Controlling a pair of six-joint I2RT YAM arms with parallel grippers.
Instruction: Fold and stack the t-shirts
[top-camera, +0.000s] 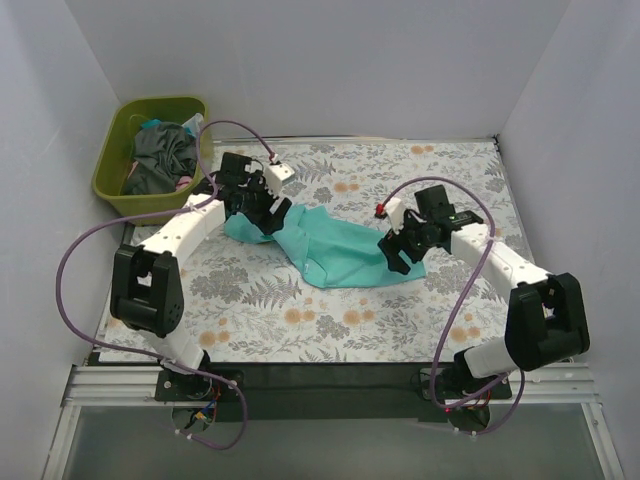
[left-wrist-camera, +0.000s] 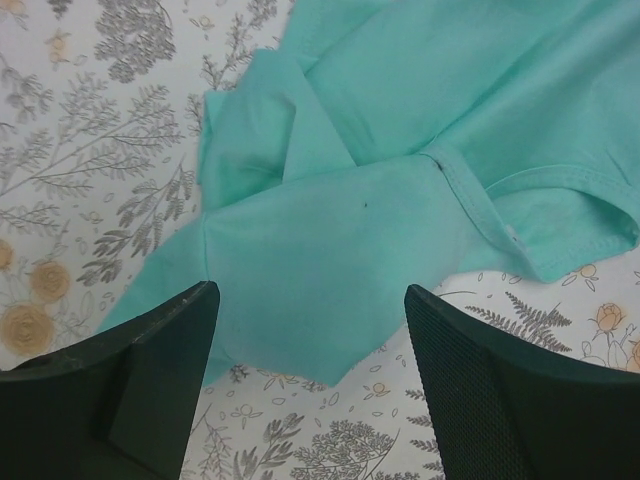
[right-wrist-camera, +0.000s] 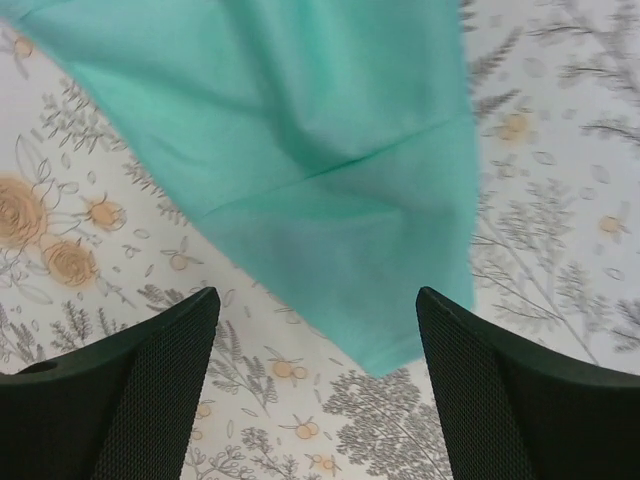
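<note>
Shirt (top-camera: 335, 250): teal, one piece, lying unfolded and rumpled on the floral table (top-camera: 300, 320), about mid-table, running from upper left to lower right between the two grippers.

Left gripper (top-camera: 262, 215): over the shirt's far-left end. In the left wrist view the jaws stand wide apart, both fingers (left-wrist-camera: 150, 370) above the cloth, with a bunched sleeve and a hemmed edge ahead of them. The gap between the fingers shows shirt, then bare table nearest the camera. Contact with the cloth cannot be told.

Right gripper (top-camera: 400, 250): at the shirt's right edge. In the right wrist view the jaws are likewise spread and grip nothing. A corner of the shirt with a stitched seam across it points down into the gap, with table showing on both sides of it. The fingers (right-wrist-camera: 500, 390) sit just short of that corner.

Bin (top-camera: 110, 180): green, at the far-left corner, off the table's edge. It holds a heap of dark grey clothes (top-camera: 165, 155) with a bit of pink at the near side.
</note>
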